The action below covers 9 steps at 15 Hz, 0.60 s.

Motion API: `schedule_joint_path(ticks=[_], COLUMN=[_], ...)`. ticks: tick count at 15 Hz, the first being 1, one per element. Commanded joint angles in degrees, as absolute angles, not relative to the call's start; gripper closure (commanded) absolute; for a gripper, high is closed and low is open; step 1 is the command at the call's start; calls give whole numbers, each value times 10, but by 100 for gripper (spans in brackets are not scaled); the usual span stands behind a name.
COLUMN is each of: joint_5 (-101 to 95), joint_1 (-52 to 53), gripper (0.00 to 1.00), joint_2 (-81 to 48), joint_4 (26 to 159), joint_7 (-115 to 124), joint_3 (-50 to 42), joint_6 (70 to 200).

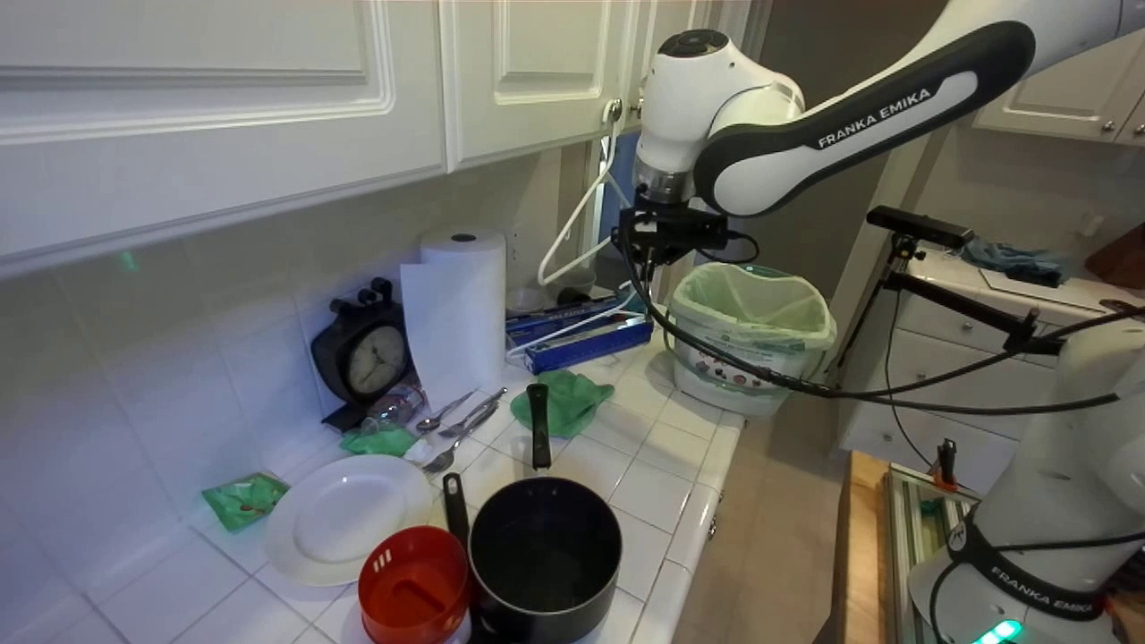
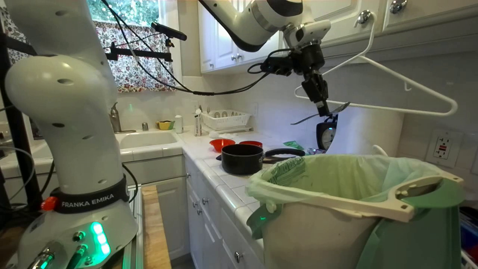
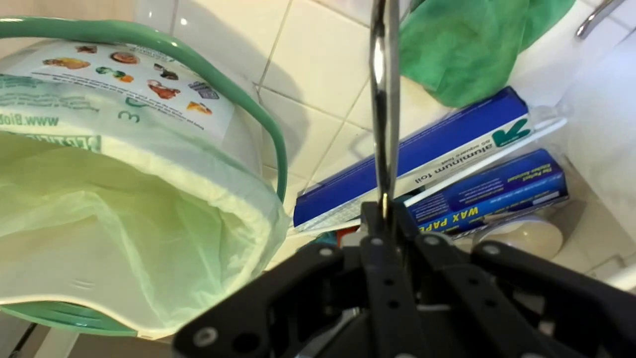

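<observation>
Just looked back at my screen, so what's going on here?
The arm has its pincer shut on a metal utensil, exact kind unclear, and holds it up above the counter. It is over the foil box, beside the open bin. More cutlery, a pot and a plate sit on the counter.

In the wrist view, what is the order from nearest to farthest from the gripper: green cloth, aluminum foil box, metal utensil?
1. Metal utensil, held in the gripper.
2. Aluminum foil box, on the counter.
3. Green cloth, beyond the box, upper right.
</observation>
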<state>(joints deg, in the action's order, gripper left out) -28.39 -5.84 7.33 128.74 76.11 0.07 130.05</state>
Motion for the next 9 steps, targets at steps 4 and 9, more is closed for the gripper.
schedule_joint_path(ticks=[4,9], joint_5=[-224,-183], joint_1=[-36,-26], gripper=[97,97], joint_2=[20,-32], joint_4=[1280,1283], joint_7=[682,611], joint_3=[-2,-3], joint_6=[1332,1389])
